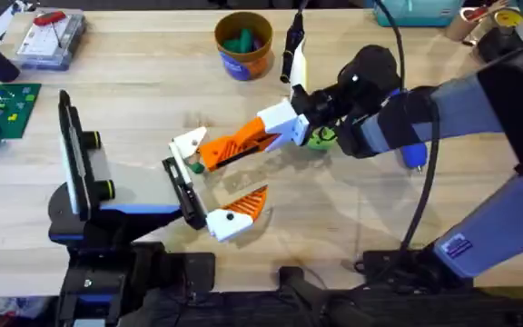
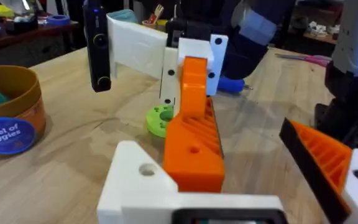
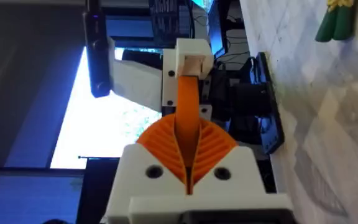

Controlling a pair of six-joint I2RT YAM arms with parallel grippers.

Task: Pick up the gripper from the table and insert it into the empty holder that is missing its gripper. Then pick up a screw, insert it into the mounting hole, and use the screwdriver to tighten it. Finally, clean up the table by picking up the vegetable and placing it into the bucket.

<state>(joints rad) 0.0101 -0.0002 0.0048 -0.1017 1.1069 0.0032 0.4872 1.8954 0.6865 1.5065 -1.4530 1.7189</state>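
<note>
The right pincer grips the gripper tight, next to the holder mid-desk. I cannot tell about the left pincer. The vegetable lies just right.

White-and-orange gripper lying level by black holder; green vegetable on table.

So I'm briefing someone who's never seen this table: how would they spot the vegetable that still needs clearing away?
Start at the right arm's hand reaching over mid-table. Beside the left gripper's white finger mount lies the vegetable: a small dark green thing with a yellow band. Unlike the greenery already in the tan bucket, it sits on bare wood.
</note>
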